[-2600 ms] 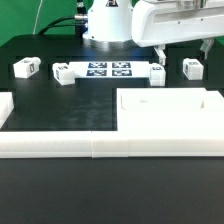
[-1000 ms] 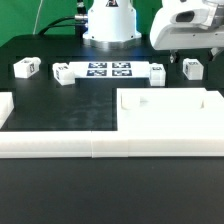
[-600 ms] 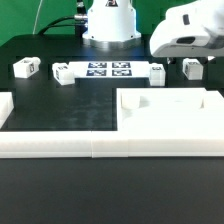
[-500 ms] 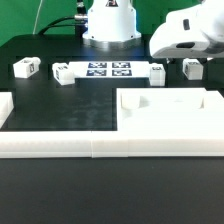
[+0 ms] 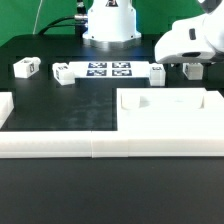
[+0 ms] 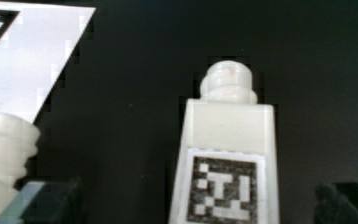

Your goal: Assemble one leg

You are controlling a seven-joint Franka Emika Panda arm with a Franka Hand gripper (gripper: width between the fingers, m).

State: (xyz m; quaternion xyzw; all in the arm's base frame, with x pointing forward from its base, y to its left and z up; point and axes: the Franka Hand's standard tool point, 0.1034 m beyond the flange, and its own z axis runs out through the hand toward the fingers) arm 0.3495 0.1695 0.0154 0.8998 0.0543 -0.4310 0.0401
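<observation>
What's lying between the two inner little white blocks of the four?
In the exterior view, the flat marker board lies there, with one leg at one end and another leg at the other.

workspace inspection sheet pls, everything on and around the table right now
surface: black table, marker board lying flat on it
job's things: one leg lies under the end effector, not gripped; three more legs loose on the table
clutter: only a large white panel and white rails at the front
grippers: end effector open, fingers either side of the leg
cables: black cables beside the robot base
surroundings: nothing seen beyond a green backdrop
</observation>
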